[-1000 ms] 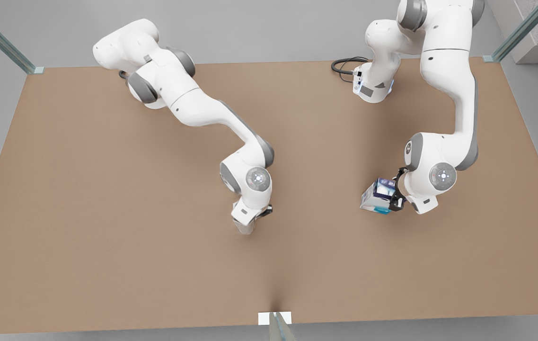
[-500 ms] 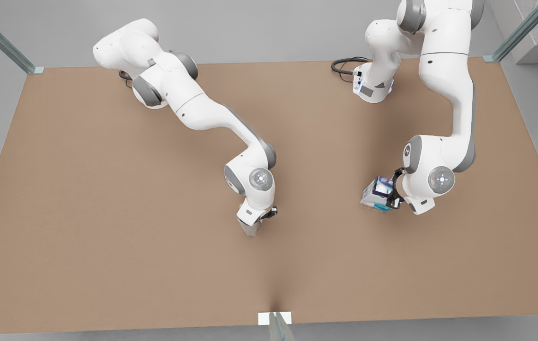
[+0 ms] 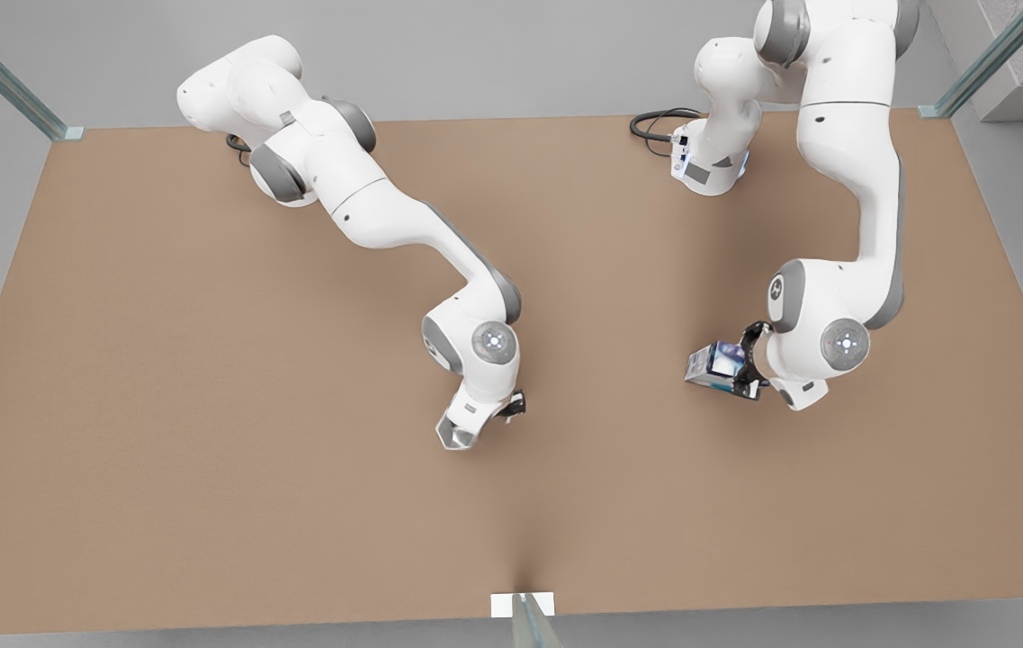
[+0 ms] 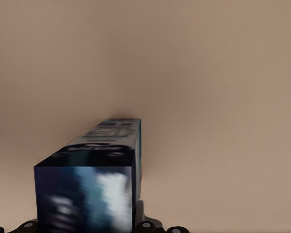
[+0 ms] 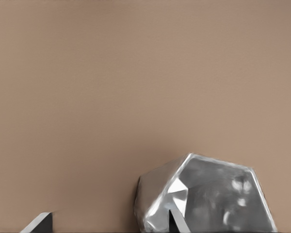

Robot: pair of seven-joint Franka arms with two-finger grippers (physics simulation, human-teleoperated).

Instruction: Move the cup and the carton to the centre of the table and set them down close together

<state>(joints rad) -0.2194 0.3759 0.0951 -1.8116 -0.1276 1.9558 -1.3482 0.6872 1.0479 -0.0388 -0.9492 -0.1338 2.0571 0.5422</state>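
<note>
1. Nearest the white tab (image 3: 522, 605), which marks 6 o'clock on the counter (image 3: 205, 405), sits the cup (image 3: 457, 436), a little off centre toward 7 o'clock.
2. The right tool (image 3: 475, 423) hangs right over it. In the right wrist view its fingers (image 5: 39, 223) stand wide with bare counter between them. The cup (image 5: 208, 194) lies just past one finger, not clamped. It looks tipped, but I cannot tell for sure whether it stands upright.
3. My reading: the cup's half of the job is as good as done, and this arm only needs to lift straight off without nudging it.
4. Farther back, at about 3 o'clock from centre, the left tool (image 3: 749, 369) is clamped on the carton (image 3: 716, 367). The left wrist view shows the carton (image 4: 87, 189) held lengthwise between the fingers, seemingly clear of the counter.
5. Carton and cup are well apart, so the step in hand is bringing the carton in.
6. The next move calls for carrying the carton toward 9 o'clock and slightly nearer. It then has to come down level just beside the cup, with the grip let go only once it rests flat.
7. The risk is the two wrists crowding each other at the centre, or the carton knocking the light cup.
8. Farthest off, at 11 and 1 o'clock, stand the arm bases.
</note>
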